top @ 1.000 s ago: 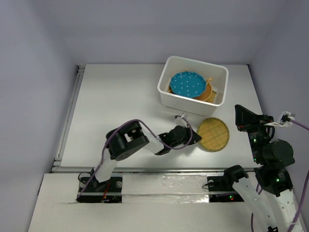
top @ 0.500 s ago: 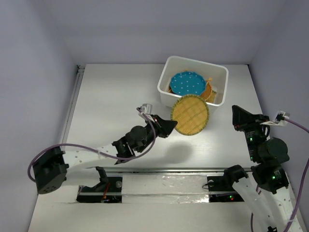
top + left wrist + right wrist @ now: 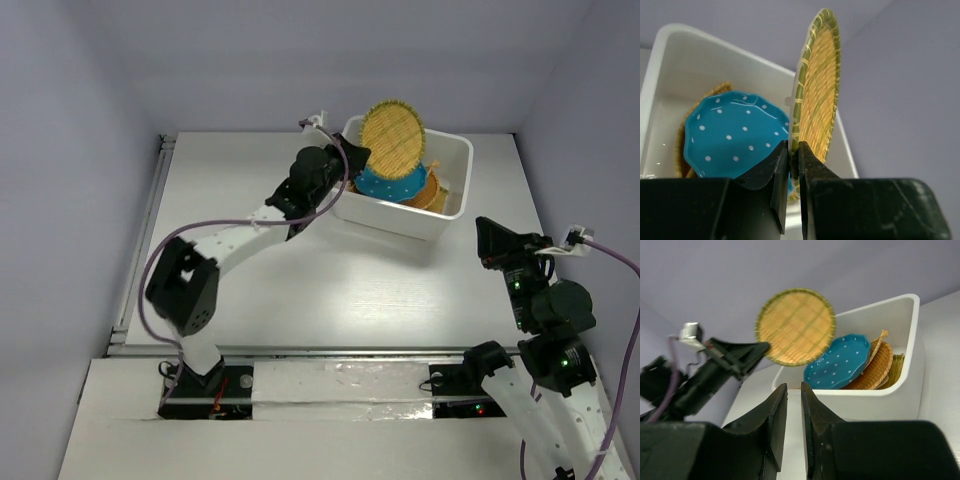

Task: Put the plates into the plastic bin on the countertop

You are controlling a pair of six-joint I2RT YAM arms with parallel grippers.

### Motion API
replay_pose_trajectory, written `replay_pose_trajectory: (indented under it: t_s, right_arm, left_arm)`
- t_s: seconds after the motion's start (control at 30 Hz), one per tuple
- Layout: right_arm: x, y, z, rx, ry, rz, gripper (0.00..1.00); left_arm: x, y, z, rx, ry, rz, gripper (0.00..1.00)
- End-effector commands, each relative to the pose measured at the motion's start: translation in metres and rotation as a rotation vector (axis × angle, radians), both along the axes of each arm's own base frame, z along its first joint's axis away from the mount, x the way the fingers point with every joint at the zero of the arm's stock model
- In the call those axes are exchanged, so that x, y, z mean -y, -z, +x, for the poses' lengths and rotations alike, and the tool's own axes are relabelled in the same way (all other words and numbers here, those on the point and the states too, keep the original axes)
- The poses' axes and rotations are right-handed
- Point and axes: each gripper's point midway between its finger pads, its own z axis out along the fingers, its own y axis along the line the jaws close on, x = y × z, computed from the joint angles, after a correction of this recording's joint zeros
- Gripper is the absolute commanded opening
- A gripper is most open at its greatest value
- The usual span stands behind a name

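My left gripper (image 3: 352, 160) is shut on the rim of a round wicker plate with a green edge (image 3: 392, 138), holding it upright over the white plastic bin (image 3: 395, 222). In the left wrist view the jaws (image 3: 794, 155) pinch the plate's lower edge (image 3: 817, 95) above the teal dotted plate (image 3: 735, 135). The teal plate (image 3: 388, 186) lies in the bin on other wicker plates (image 3: 435, 192). My right gripper (image 3: 490, 240) hovers right of the bin, jaws nearly together and empty (image 3: 794, 395). The right wrist view shows the held plate (image 3: 796, 326), the teal plate (image 3: 837, 362) and the bin (image 3: 875, 402).
The white countertop (image 3: 250, 220) has a metal rail (image 3: 140, 240) along its left edge. Grey walls enclose the back and sides. The left arm stretches diagonally across the table's middle towards the bin.
My left gripper has lifted the round wicker plate off the table in front of the bin and carried it up and back, over the bin. The right arm has barely moved.
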Motion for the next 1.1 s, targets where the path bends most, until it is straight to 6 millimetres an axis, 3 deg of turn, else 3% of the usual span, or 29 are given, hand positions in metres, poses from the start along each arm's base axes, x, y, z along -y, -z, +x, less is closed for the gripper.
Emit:
replay_pose_trajectory:
  t_s: [0.0,0.1,0.2,0.23,0.33,0.47,0.5,0.53,0.6,0.63,0.7,0.83,0.93,1.07]
  right_arm:
    - [-0.001,0.000,-0.003,0.006,-0.010,-0.001,0.23]
    - [-0.001,0.006,-0.003,-0.005,-0.013,-0.007,0.23]
    - [-0.002,0.007,-0.002,-0.008,-0.013,-0.006,0.23]
    - [-0.003,0.008,0.000,-0.009,-0.014,-0.007,0.23]
    - [-0.005,0.006,0.002,-0.002,-0.024,-0.005,0.23]
    - [-0.012,0.011,0.011,-0.020,-0.041,-0.010,0.23]
    - [-0.012,0.013,0.013,-0.023,-0.043,-0.010,0.23]
    - [-0.013,0.013,0.014,-0.020,-0.043,-0.009,0.23]
    - [-0.015,0.015,0.017,-0.026,-0.051,-0.010,0.23]
    - [-0.017,0.013,0.018,-0.020,-0.056,-0.007,0.23]
    - [-0.021,0.012,0.019,-0.017,-0.075,-0.005,0.23]
    - [-0.030,0.010,0.023,-0.022,-0.115,-0.011,0.00]
    - [-0.034,-0.004,0.017,0.038,-0.147,0.009,0.00]
    - [-0.039,-0.015,0.013,0.070,-0.179,0.027,0.00]
  left_arm:
    - [0.032,0.014,0.020,-0.061,0.131,-0.003,0.00]
    - [0.041,0.036,0.038,-0.113,0.128,0.017,0.00]
    - [0.042,0.044,0.039,-0.120,0.133,0.031,0.22]
    - [0.038,0.049,0.038,-0.121,0.119,0.045,0.37]
    - [0.025,0.033,0.034,-0.086,0.083,0.057,0.57]
    - [-0.005,-0.011,0.019,0.016,0.011,0.053,0.63]
    - [-0.014,-0.031,0.004,0.067,0.005,0.059,0.64]
    - [-0.017,-0.042,-0.007,0.095,0.000,0.061,0.78]
    - [-0.039,-0.067,-0.026,0.161,-0.053,0.066,0.79]
    - [-0.046,-0.074,-0.032,0.175,-0.065,0.060,0.99]
    - [-0.060,-0.082,-0.052,0.190,-0.065,0.046,0.99]
    - [-0.081,-0.069,-0.087,0.185,-0.048,0.053,0.99]
    - [-0.107,-0.047,-0.112,0.174,-0.057,0.065,0.99]
    - [-0.137,-0.039,-0.142,0.183,-0.078,0.033,0.99]
